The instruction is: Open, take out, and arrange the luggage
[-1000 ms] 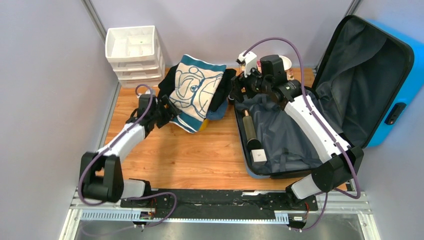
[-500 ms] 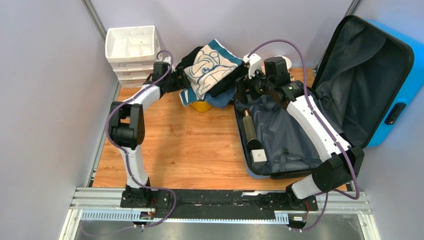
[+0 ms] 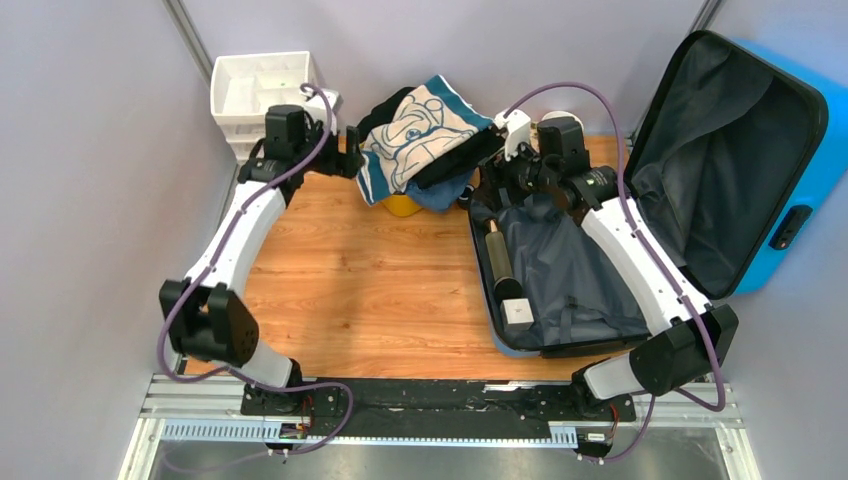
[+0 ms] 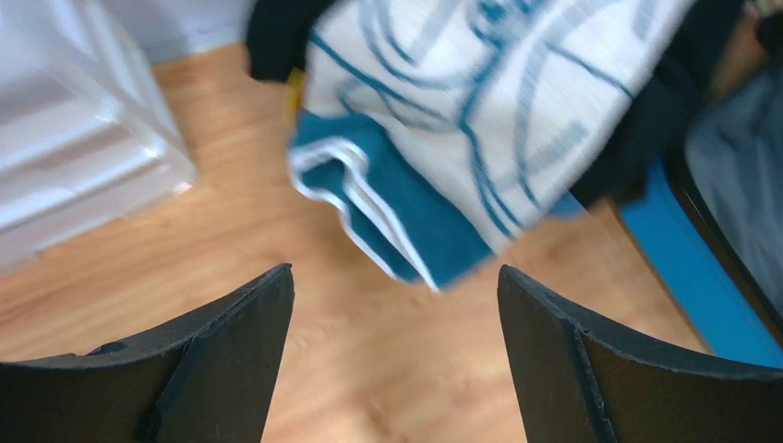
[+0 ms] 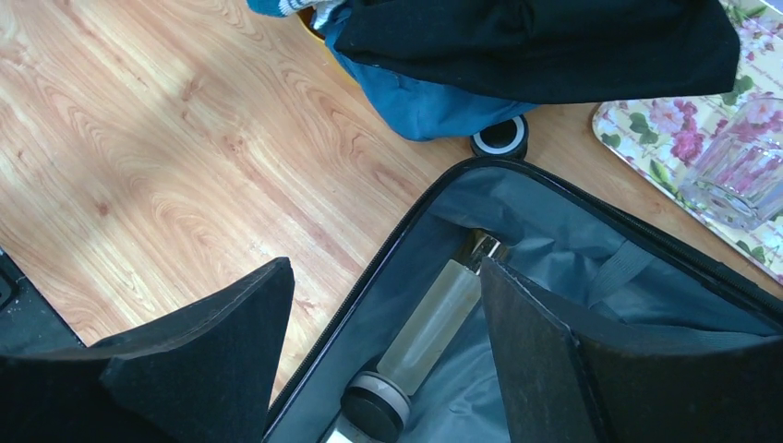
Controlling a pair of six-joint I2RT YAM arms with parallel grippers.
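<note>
Showed the luggage (image 3: 700, 170) lying open at the right of the bench (image 3: 350, 300), lid raised toward the right wall, grey lining exposed. Held in its lower half a clear bottle (image 5: 434, 323) along the left wall and a small white box (image 3: 518, 313) nearer the arm bases.

Judged the step in hand as unpacking, with the bottle the likeliest pick (a guess from the right hand's position). To do it well: descend with fingers straddling the bottle mid-body, across its width, clear of the zipper rim and the loose lining.

Caught the right hand (image 5: 383, 268) wide open and empty, slanted well away from straight down over the far-left corner of the lower half, arm stretched forward. Caught the left hand (image 4: 392, 277) likewise open and holding nothing, elbow raised. Aimed at the teal-and-cream cloth (image 4: 480, 111) heaped with a black garment (image 5: 554, 37) over the yellow tub (image 3: 405, 207), apparently not touching it.
</note>
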